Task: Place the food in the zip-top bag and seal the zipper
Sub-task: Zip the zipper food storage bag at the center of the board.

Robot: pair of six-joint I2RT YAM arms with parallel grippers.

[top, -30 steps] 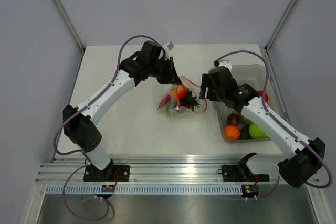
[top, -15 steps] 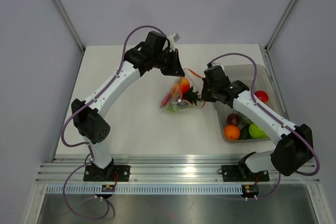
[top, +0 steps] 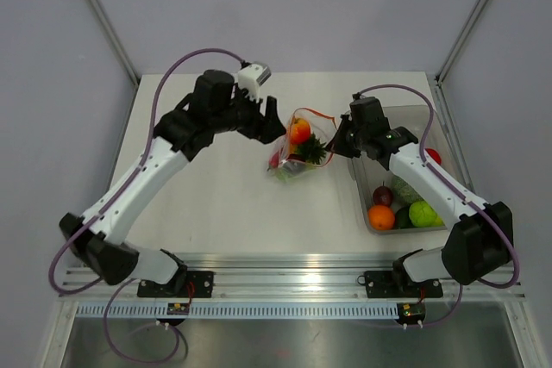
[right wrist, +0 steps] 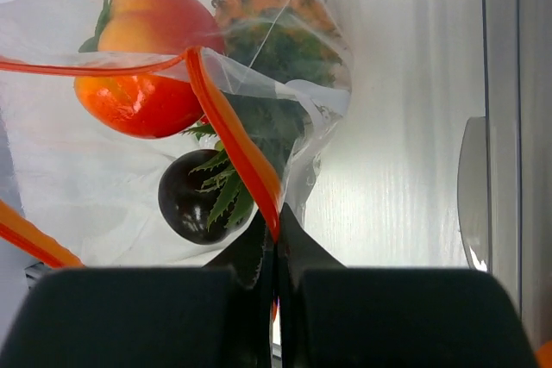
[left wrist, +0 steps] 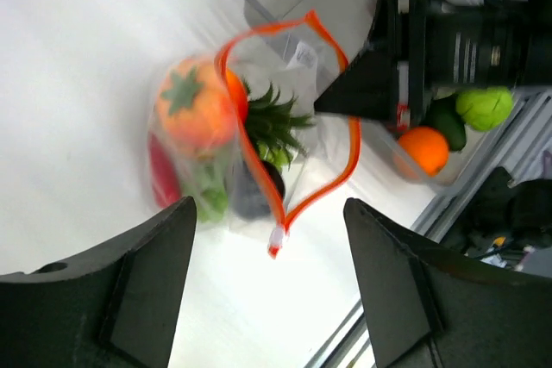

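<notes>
The zip-top bag (top: 297,154) is thin, crinkly film, light and floppy. It will not hold a shape of its own, and the glossy food inside will roll and pull it wherever it sags. The film looks slippery and easy to crease, so the best place to take hold is the zipper (left wrist: 354,140), the orange strip along the mouth, which looks the firmest part of the bag.

The bag sits in the middle of the tabletop (top: 198,196), just left of the clear bin (top: 412,118). Its mouth gapes in a wide loop. Inside it are an orange tomato-like fruit (left wrist: 194,109), a pineapple (right wrist: 276,15) with green leaves, a dark purple piece (right wrist: 185,200) and a red piece (left wrist: 162,180). More food, including an orange (top: 380,217) and a green piece (top: 422,214), lies in the near end of the bin.

The right gripper (right wrist: 276,243) is closed tight on the zipper at the bag's right side, pinching the strip between its fingertips with no gap showing.

The left gripper (top: 272,127) hangs just left of the bag with its jaws spread wide and nothing between them. From its wrist view it looks clear of the film.

Sealing will probably need a second hold on the strip opposite the right gripper's pinch, since one pinch alone lets the mouth swing.
</notes>
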